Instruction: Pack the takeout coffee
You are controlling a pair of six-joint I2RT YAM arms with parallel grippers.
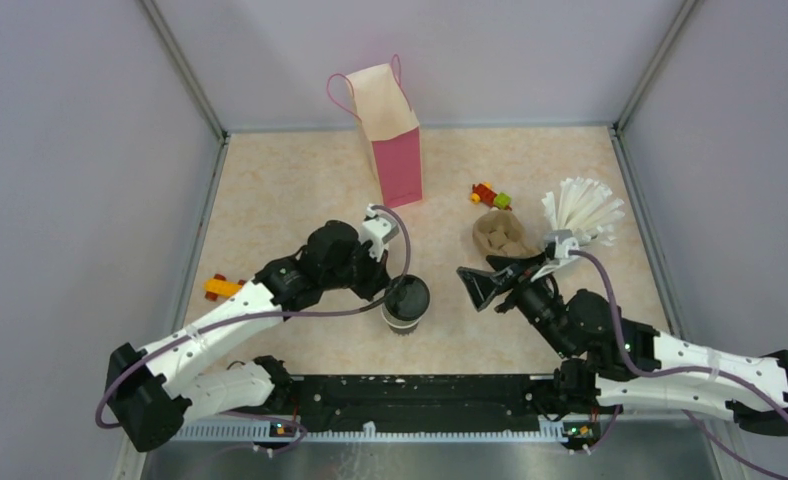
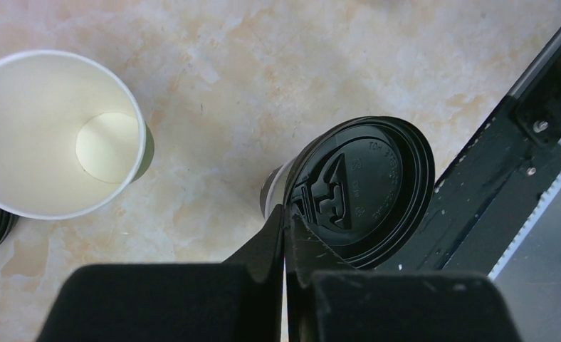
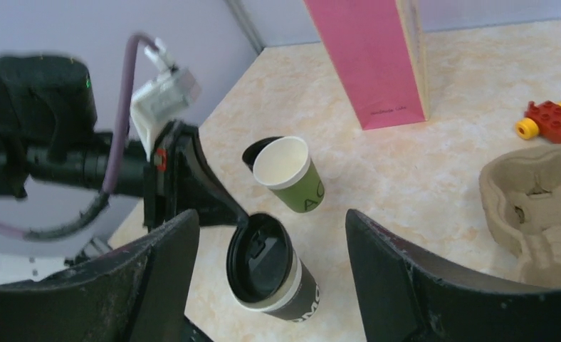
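Note:
The takeout coffee, a black paper cup (image 1: 406,303) with white lettering and a black lid (image 2: 359,189), stands upright near the table's front edge. My left gripper (image 2: 285,212) is shut and its tips pinch the lid's rim on the left side. In the right wrist view the same cup (image 3: 274,269) sits low between the fingers of my right gripper (image 3: 269,222). That gripper is open and empty, and in the top view it (image 1: 469,289) hovers a little to the right of the cup.
An open green cup (image 3: 292,174), pale inside (image 2: 57,135), stands left of the black cup with a loose black lid (image 3: 258,150) behind it. A pink paper bag (image 1: 398,150) stands at the back. Brown pulp carrier (image 1: 498,235), white straws (image 1: 582,208) and toy bricks (image 1: 490,195) are at right.

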